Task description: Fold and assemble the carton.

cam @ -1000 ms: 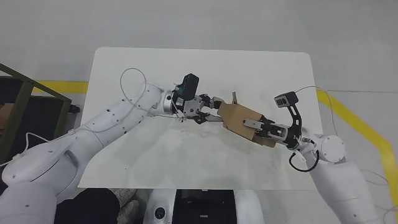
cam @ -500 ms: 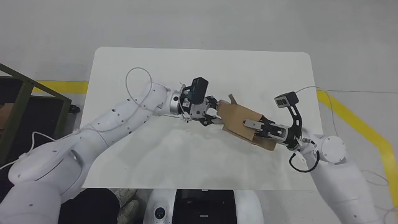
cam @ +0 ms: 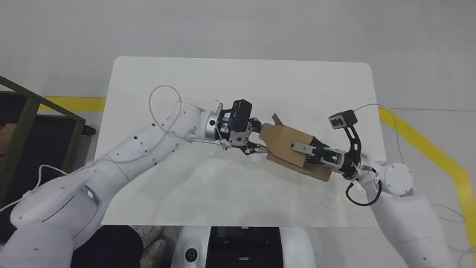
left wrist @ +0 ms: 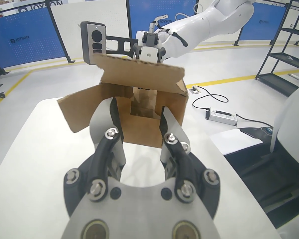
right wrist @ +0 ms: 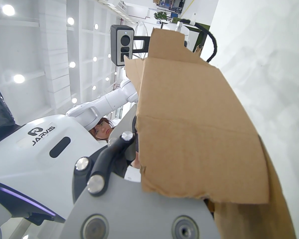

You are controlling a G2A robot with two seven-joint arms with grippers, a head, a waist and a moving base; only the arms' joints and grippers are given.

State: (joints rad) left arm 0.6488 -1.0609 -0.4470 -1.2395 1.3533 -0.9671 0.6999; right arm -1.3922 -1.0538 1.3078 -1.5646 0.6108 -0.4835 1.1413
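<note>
My left gripper (left wrist: 139,119) gapes wide at the mouth of the carton (left wrist: 142,78) above the table (cam: 163,89), its long axis running on to my right gripper (cam: 301,150) (clamped on the far end).

Above the white table (cam: 163,89) is a brown carton (cam: 286,143), held right of its middle.

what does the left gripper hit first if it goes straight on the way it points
The carton: the left gripper points into its open end and would probably meet the folded flaps inside, though depth is unclear.
</note>
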